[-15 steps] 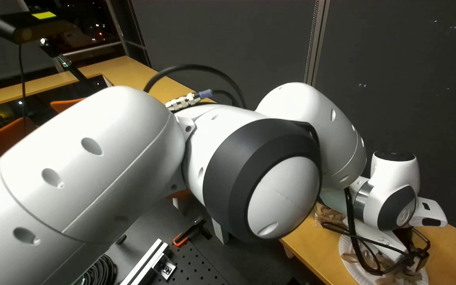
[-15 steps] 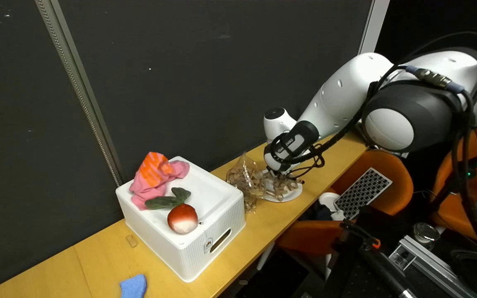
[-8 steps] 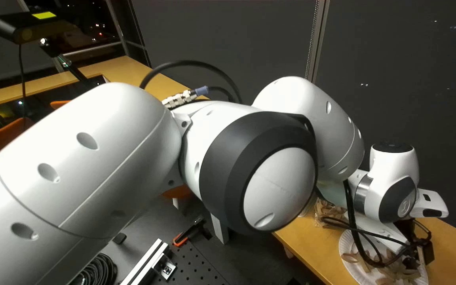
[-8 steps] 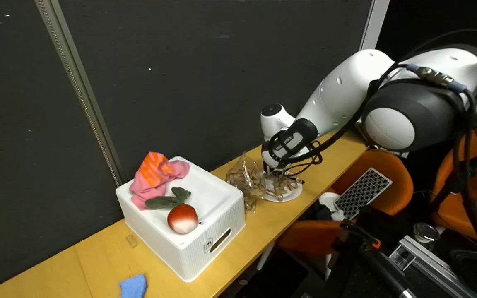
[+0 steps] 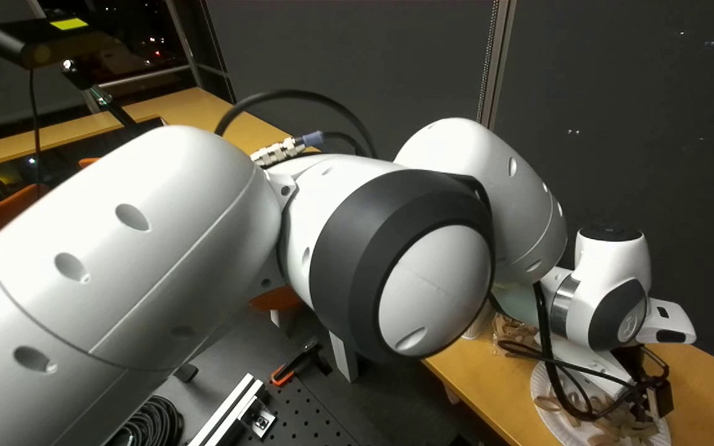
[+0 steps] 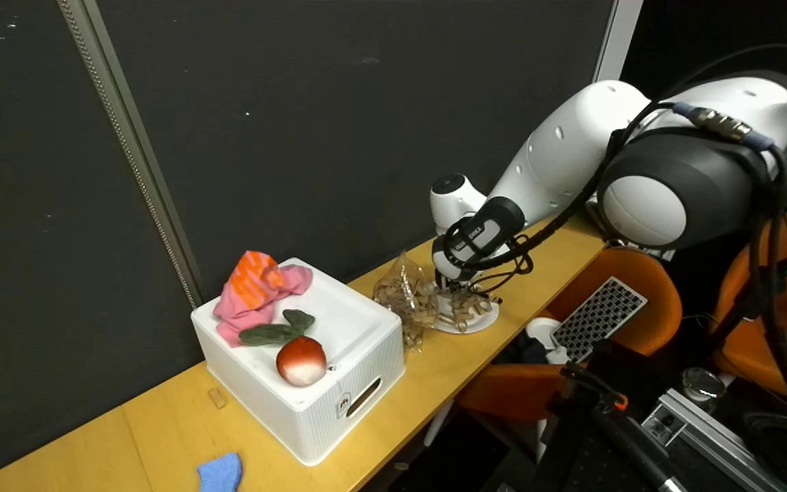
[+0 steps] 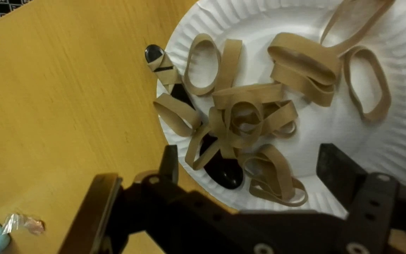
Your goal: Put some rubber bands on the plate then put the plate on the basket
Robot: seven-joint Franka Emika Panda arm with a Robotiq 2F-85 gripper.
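Observation:
The white paper plate (image 7: 340, 137) lies on the table, also seen in both exterior views (image 6: 488, 322) (image 5: 543, 402). Several tan rubber bands (image 7: 230, 63) lie on it. A dark, glossy spoon-like object (image 7: 224, 173) lies among the bands and sticks out past the rim. My gripper (image 7: 250, 158) is open and empty just above the plate's edge. One finger appears beyond the rim and the other over the plate. In an exterior view the gripper (image 6: 449, 281) is small and partly hidden. The white ribbed box (image 6: 257, 396), likely the basket, stands apart from the plate.
A clear plastic bag of rubber bands (image 6: 400, 294) lies between box and plate. On the box lie a pink-orange cloth (image 6: 253, 294) and a red-white plush (image 6: 301, 361) with green leaves. A blue cloth (image 6: 220, 471) lies on the table. A dark wall (image 6: 366, 137) stands behind.
My arm has risen a little over the plate, then shifted slightly sideways. The plate, box and bag have not moved.

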